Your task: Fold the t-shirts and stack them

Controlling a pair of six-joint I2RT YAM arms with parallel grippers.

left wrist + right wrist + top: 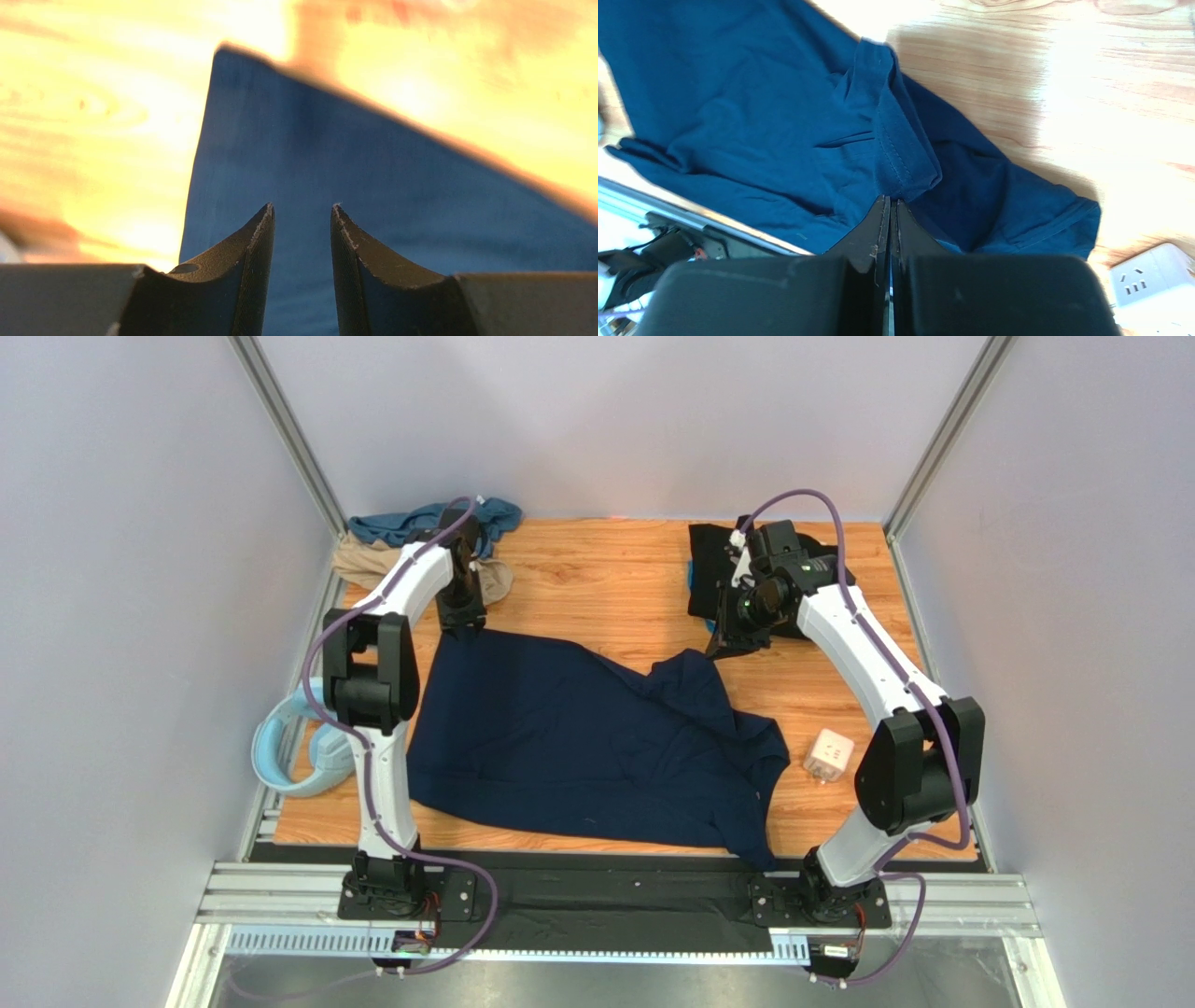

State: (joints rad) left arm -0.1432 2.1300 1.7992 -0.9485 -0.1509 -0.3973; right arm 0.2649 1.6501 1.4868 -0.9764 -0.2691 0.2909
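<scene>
Wooden tabletop (617, 574), navy t-shirt (561, 735) spread mid-table, long axis running left-right. Left gripper (302, 206) sits right over its far-left corner, jaws parted, holding nothing. Right gripper (889, 203) is pinched shut, looks empty, by the far sleeve.

Tan t-shirt (368, 564) partly behind left arm (407, 585)

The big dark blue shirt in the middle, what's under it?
The navy shirt lies spread on the wooden table, which shows around it. Anything beneath is covered by the cloth, so nothing else can be seen there.
</scene>
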